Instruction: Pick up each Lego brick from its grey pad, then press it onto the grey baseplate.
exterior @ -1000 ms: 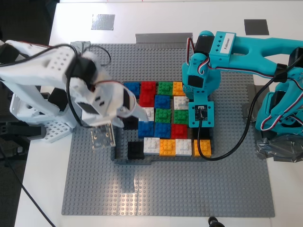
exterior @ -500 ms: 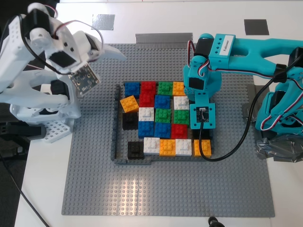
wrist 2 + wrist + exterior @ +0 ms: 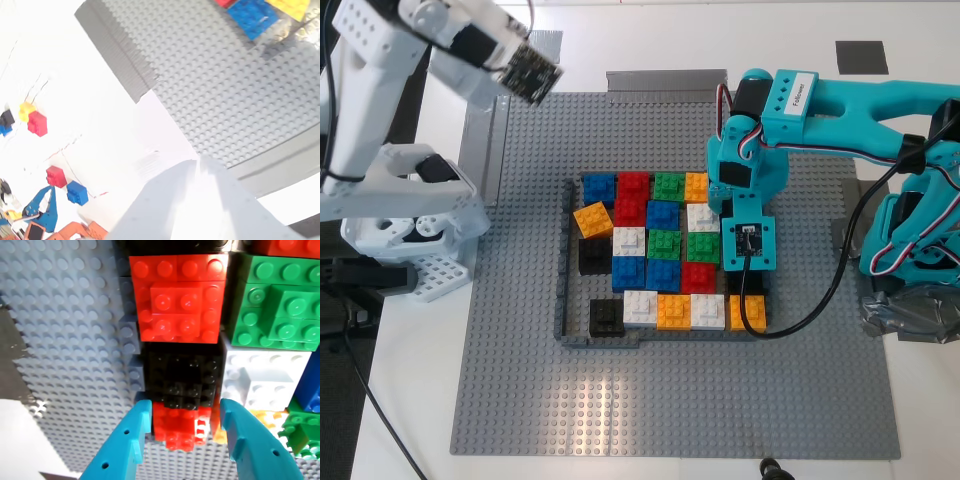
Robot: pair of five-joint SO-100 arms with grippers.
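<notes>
My first gripper (image 3: 184, 407), teal, hangs open low over the packed coloured bricks at the exterior view's right side of the grey baseplate (image 3: 520, 350). Its fingers flank a small red brick (image 3: 181, 429) without touching it. Just beyond sits a black Lego brick (image 3: 182, 374). Three more black bricks (image 3: 607, 316) (image 3: 594, 255) stand inside the dark-grey frame (image 3: 563, 300). My second gripper (image 3: 200, 161), white, is raised at the exterior view's upper left, shut and holding nothing. The dark grey pad (image 3: 861, 56) lies bare. The light grey pad (image 3: 549, 38) is mostly hidden by the white arm.
An orange brick (image 3: 593, 218) lies tilted at the frame's edge. A silver tape strip (image 3: 666, 80) runs along the baseplate's far edge. Loose red (image 3: 37, 123), yellow (image 3: 26, 110) and blue (image 3: 76, 192) bricks lie on the white table. The white arm's base (image 3: 410, 230) stands beside the baseplate.
The white arm has lifted off the brick cluster and swung up to the exterior view's upper left, uncovering the tilted orange brick. The teal arm has barely moved.
</notes>
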